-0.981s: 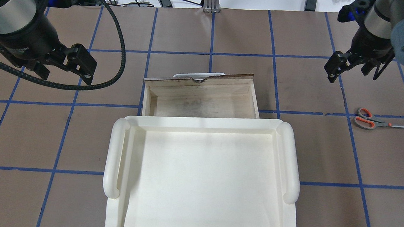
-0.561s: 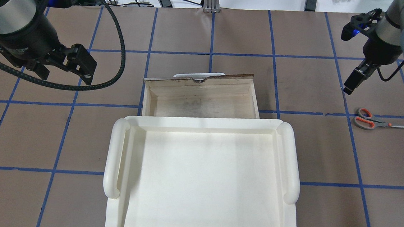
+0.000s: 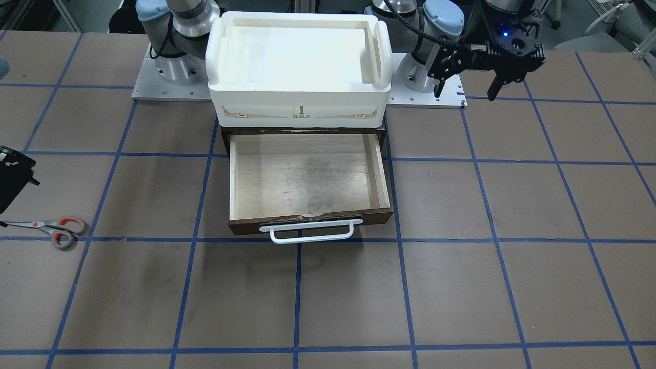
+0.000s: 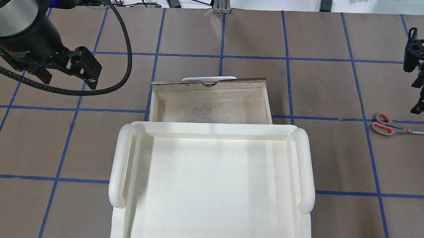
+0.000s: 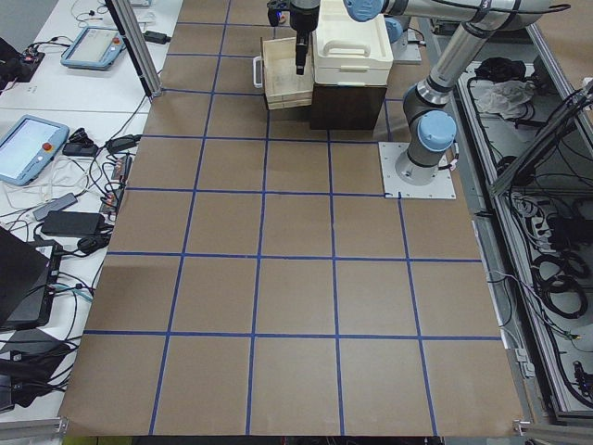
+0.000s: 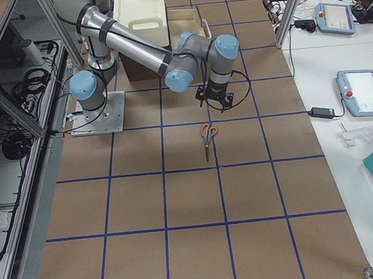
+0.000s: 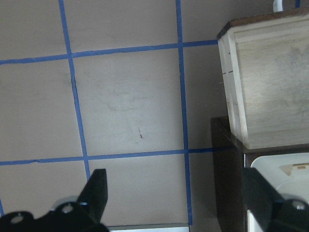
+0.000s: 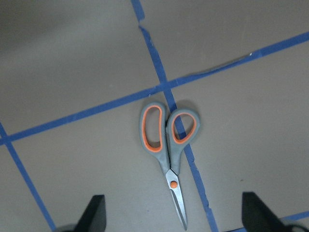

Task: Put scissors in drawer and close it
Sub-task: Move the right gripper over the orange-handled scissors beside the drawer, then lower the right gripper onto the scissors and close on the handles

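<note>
**Operator:** Where are the scissors?

**Coach:** The scissors [image 4: 393, 128] lie flat on the tabletop [image 4: 337, 159] with the blades together. They're well off to the robot's right of the drawer [image 4: 207, 85], which stands pulled out from under the white bin [image 4: 119, 164]. Your right end effector [image 4: 421, 107] hangs over them without touching, its fingers [image 8: 96, 212] spread wide.

**Operator:** How to take them cleanly?

**Coach:** In the wrist camera the blades run between your two fingers, so you sit squared across them. Line up so the orange pivot [image 8: 173, 183] falls midway, then come straight down. Pinch at the pivot or the neck just behind it. The thin blades look likely to slip or twist, and the loops look too broad. Meet the tabletop gently, because the scissors lie so low.

**Operator:** And the other arm?

**Coach:** Your left end effector [image 3: 466, 92] is spread too and holds nothing, on the robot's left of the drawer. Leave it there. You'll probably want it for the bar handle [image 3: 311, 231] once the scissors are in.
</note>
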You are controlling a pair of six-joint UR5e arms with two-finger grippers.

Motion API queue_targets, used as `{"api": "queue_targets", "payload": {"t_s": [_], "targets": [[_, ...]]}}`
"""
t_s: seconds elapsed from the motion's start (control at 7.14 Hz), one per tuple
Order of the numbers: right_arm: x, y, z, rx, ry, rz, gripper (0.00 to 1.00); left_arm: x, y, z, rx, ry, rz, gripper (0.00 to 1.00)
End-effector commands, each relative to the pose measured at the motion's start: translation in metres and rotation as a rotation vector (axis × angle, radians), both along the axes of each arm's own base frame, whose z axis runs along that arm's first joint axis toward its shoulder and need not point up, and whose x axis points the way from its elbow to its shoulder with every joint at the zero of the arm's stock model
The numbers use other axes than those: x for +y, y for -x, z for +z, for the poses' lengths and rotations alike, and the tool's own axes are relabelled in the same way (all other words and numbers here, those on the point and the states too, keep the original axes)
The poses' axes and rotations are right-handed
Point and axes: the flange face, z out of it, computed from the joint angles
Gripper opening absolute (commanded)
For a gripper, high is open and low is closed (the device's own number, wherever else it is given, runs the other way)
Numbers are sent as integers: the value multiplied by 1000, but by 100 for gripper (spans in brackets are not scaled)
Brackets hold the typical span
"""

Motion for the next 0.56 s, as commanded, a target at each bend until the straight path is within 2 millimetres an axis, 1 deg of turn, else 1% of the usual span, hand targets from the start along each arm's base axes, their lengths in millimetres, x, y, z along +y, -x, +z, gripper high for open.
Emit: {"api": "queue_targets", "payload": {"t_s": [0.0,0.14,0.28,0.42], "targets": [[26,61,-53,-36,44,57,100,1,0,0,0,0,-1,100],[22,73,-91,-88,20,72,100,1,0,0,0,0,-1,100],[18,86,-106,-83,56,90,100,1,0,0,0,0,-1,100],[19,84,-98,-72,69,86,100,1,0,0,0,0,-1,100]]}}
